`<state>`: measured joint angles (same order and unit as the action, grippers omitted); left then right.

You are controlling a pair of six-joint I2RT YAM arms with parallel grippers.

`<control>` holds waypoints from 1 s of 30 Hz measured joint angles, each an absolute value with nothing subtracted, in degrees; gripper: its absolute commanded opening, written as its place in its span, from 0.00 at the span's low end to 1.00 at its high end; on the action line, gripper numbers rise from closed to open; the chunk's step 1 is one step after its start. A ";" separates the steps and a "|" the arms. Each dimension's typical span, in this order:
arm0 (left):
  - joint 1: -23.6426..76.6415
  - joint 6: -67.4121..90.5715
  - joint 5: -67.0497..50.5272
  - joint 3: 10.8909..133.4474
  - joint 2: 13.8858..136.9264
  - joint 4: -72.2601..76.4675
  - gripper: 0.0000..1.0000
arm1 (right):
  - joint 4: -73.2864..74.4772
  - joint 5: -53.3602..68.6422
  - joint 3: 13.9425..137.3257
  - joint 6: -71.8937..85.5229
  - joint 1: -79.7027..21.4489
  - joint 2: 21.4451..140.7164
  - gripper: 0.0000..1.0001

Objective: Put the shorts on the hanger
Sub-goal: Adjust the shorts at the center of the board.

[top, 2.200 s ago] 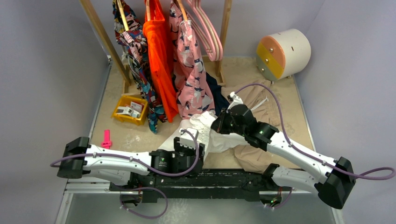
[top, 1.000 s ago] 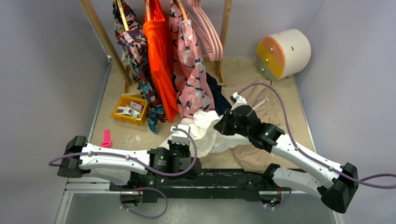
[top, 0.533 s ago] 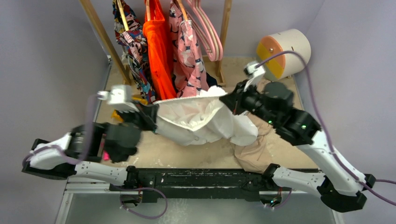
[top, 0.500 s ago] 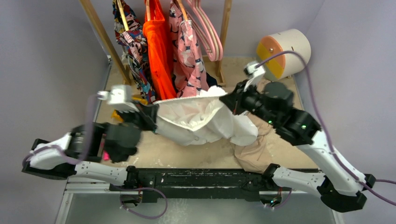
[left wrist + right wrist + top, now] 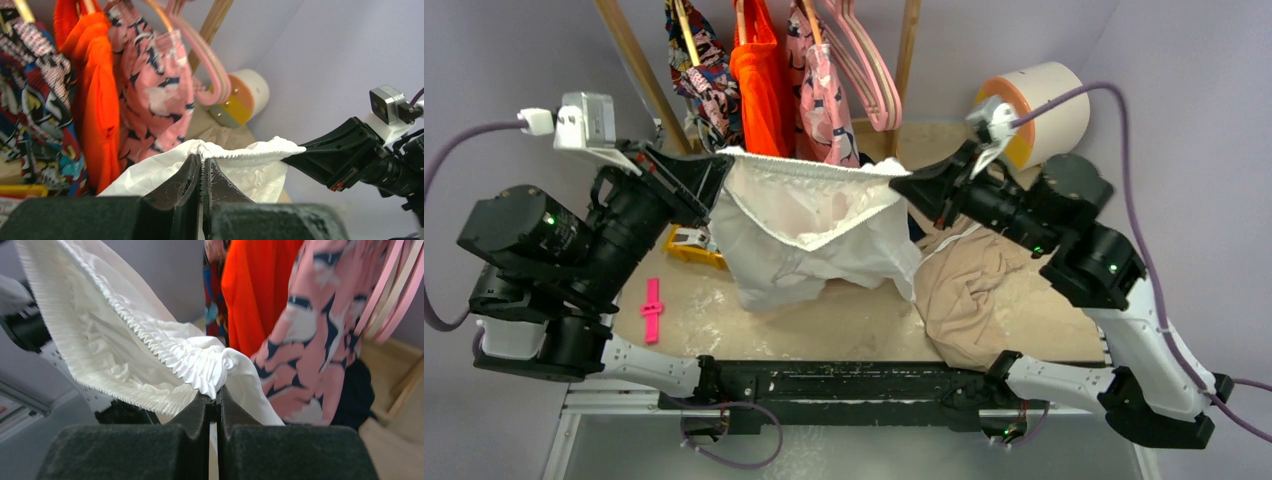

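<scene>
White shorts (image 5: 809, 235) stretched left-right by waistband, clamped in left hand (image 5: 722, 162) and right hand (image 5: 896, 186), legs hung downward; pink hanger (image 5: 879, 95) hook cut off at frame top.

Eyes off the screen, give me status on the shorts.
Left gripper, right gripper shut on waistband ends. Shorts stretched in air between them. Hanger bare on rack.

No text, label, brand, number or sign could be read; the small items in the yellow bin (image 5: 682, 250) were too blurred to be deciphered.
</scene>
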<state>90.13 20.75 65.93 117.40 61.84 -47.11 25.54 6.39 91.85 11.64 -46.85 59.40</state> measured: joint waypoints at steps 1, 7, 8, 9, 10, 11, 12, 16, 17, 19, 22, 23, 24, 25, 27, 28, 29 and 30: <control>90.13 19.42 65.49 119.98 63.57 -46.33 0.00 | 24.64 6.87 94.19 11.22 -46.81 59.61 0.00; 90.15 18.00 64.99 104.42 58.94 -41.60 0.00 | 16.88 5.91 82.30 11.81 -46.83 49.04 0.00; 90.15 19.68 65.36 97.08 56.03 -41.04 0.00 | 16.19 5.17 77.34 12.69 -46.81 46.41 0.00; 90.15 21.23 65.87 91.48 54.00 -40.99 0.00 | 15.55 4.27 72.10 13.85 -46.81 44.29 0.00; 90.13 23.73 66.48 85.10 51.48 -40.84 0.00 | 15.42 3.42 67.29 15.20 -46.81 42.87 0.00; 90.13 26.02 67.00 80.16 49.58 -40.73 0.00 | 15.57 2.50 63.46 16.43 -46.81 42.19 0.00; 90.13 29.04 67.66 74.48 47.68 -41.17 0.00 | 15.66 1.87 58.92 18.15 -46.81 41.91 0.00; 90.15 42.39 69.17 58.26 41.45 -43.62 0.00 | 17.82 0.27 45.34 24.86 -46.81 43.03 0.00; 90.15 45.76 69.43 56.01 40.21 -44.34 0.00 | 18.17 0.19 43.35 26.39 -46.83 43.03 0.00; 90.15 51.81 70.02 53.67 38.54 -45.76 0.00 | 18.17 -0.08 41.74 28.97 -46.85 42.74 0.00; 90.15 58.13 71.37 53.45 38.22 -46.72 0.00 | 16.25 -1.10 41.74 32.36 -46.85 42.72 0.00; 90.15 59.57 71.79 53.45 38.20 -47.18 0.00 | 15.73 -1.45 41.74 33.01 -46.85 42.85 0.00; 90.13 61.14 72.16 53.45 38.44 -47.72 0.00 | 15.40 -1.80 41.74 33.56 -46.85 43.16 0.00; 90.15 62.41 72.36 53.45 38.87 -48.16 0.00 | 15.00 -2.04 41.74 34.15 -46.85 43.62 0.01; 90.13 64.20 72.47 53.45 40.25 -48.71 0.00 | 14.06 -2.15 41.67 35.00 -46.85 44.84 0.04; 90.13 64.79 72.44 53.45 41.06 -48.80 0.00 | 13.41 -2.24 41.47 35.27 -46.85 45.41 0.06; 90.13 65.14 72.42 53.41 41.85 -48.73 0.00 | 12.60 -2.33 41.06 35.55 -46.85 45.78 0.08; 90.13 65.43 72.40 53.23 42.54 -48.40 0.00 | 11.70 -2.46 40.42 35.86 -46.83 45.93 0.09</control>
<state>90.13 65.43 72.40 53.23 42.54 -48.40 11.70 -2.46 40.42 35.86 -46.83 45.93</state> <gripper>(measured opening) 0.014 0.058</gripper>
